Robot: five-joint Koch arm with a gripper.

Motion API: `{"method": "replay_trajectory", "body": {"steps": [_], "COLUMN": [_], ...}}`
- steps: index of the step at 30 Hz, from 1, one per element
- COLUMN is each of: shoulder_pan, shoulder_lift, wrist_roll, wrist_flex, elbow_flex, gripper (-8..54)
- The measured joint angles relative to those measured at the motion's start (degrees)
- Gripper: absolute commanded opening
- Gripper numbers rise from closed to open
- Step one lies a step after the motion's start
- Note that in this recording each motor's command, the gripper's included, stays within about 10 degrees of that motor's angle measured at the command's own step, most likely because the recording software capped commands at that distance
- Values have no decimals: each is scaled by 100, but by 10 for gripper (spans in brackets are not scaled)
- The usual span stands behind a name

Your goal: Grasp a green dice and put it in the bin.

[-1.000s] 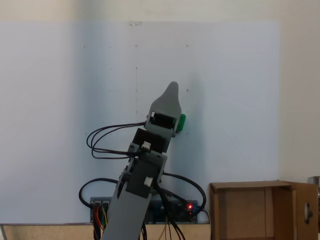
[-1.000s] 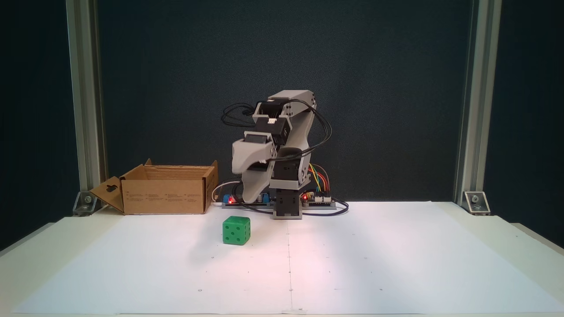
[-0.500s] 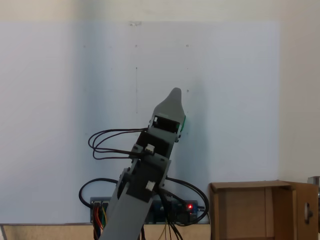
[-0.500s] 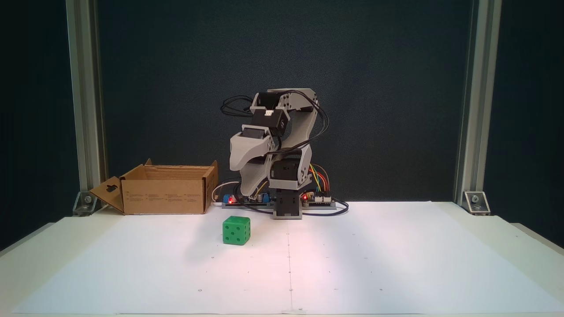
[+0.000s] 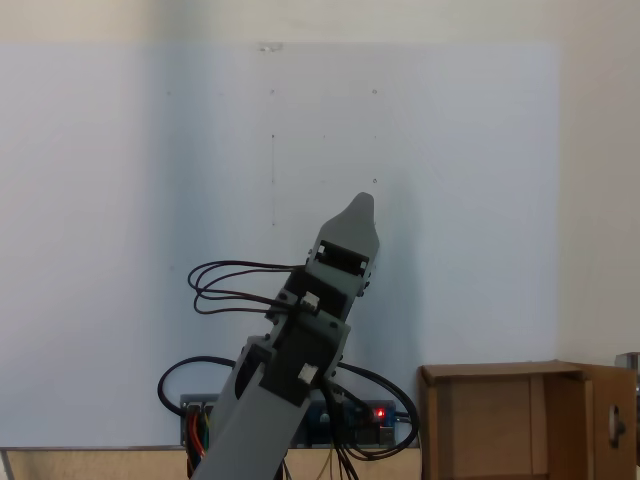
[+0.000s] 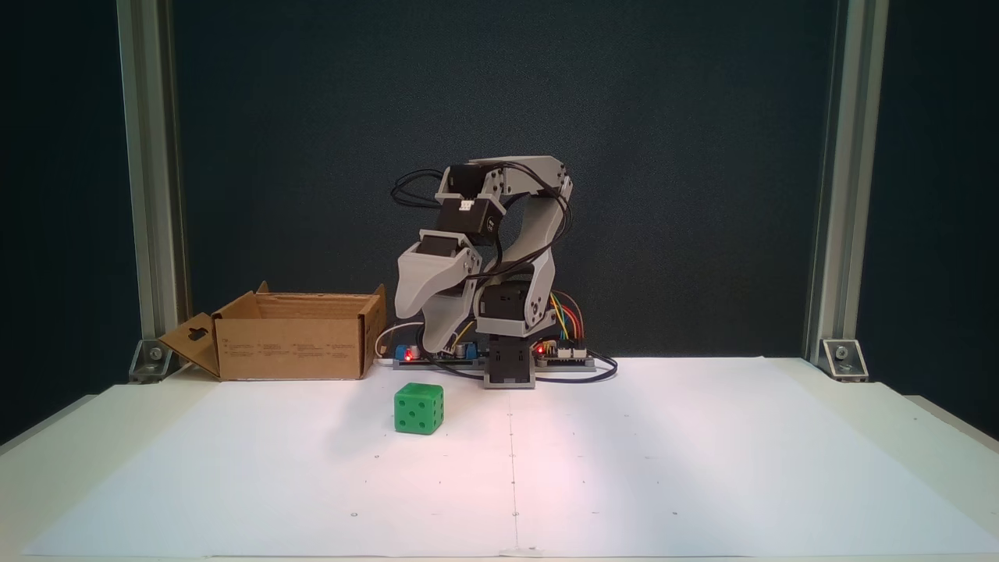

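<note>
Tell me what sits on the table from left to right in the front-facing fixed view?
Brown cardboard box → small bright green dice → grey robot arm's base.

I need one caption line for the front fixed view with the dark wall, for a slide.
Koch arm's gripper hangs above a green dice on white paper, cardboard bin at left.
</note>
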Motion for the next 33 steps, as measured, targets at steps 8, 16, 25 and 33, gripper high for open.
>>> {"method": "replay_trajectory", "body": {"steps": [8, 16, 25, 33], "shoulder_pan": [9, 176, 466, 633], "shoulder_lift": [0, 0, -554, -1213], "wrist_roll": [-53, -650, -923, -967], "wrist_flex": [26, 396, 958, 2259], "elbow_flex": [0, -114, -756, -2303], "gripper": [441, 441, 441, 443]}}
